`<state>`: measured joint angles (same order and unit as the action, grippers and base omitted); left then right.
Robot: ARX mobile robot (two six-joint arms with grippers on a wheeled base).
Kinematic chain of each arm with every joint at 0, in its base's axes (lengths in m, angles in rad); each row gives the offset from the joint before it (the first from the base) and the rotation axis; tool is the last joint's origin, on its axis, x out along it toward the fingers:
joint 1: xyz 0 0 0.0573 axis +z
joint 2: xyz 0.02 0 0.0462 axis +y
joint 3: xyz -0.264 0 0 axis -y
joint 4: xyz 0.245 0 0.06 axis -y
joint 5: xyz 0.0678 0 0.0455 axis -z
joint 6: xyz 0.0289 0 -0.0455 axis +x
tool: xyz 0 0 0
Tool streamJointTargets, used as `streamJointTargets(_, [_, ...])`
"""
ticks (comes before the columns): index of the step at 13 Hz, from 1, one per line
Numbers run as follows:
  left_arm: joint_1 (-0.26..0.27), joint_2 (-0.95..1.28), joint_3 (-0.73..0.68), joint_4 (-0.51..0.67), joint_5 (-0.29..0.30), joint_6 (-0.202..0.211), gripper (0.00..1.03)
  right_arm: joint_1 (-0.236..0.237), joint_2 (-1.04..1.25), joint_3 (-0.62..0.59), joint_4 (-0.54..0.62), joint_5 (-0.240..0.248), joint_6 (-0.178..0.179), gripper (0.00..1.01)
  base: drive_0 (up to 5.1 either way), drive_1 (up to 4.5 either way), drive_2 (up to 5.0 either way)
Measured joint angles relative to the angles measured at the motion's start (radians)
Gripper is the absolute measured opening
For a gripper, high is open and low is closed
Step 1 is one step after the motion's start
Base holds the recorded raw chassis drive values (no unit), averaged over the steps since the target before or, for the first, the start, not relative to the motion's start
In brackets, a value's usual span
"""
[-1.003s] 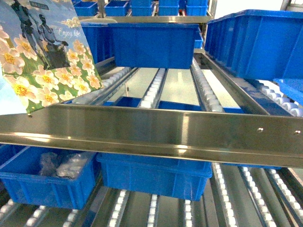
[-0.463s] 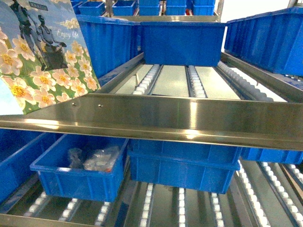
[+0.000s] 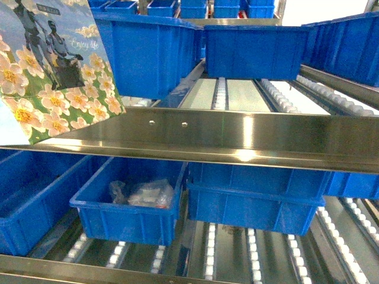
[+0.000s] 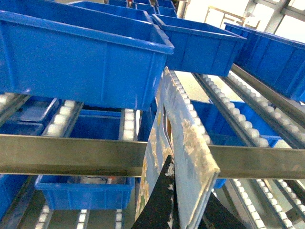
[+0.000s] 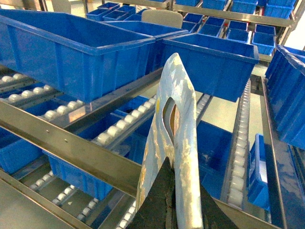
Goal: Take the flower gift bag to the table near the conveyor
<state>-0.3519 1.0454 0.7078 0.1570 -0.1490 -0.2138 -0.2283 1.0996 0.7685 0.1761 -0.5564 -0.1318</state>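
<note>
Paper flower gift bag (image 3: 50, 71) hangs upper left of head view, lifted before the conveyor (image 3: 195, 139); both wrist views show dark jaws pinching its edge. Table not visible. Judgement: keep both pinches firm and arms moving together, bag clear of the steel rail.

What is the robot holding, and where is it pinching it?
The flower gift bag. In both wrist views dark fingers pinch its thin lower edge; the left pair likewise.
</note>
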Motion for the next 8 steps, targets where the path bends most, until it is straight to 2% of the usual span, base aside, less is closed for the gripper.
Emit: streamJointTargets(8, [0.0, 0.0, 0.0, 0.0, 0.0, 0.0, 0.02, 0.0, 0.0, 0.0, 0.002, 0.001, 0.0, 0.02, -4.8, 1.19, 3.6])
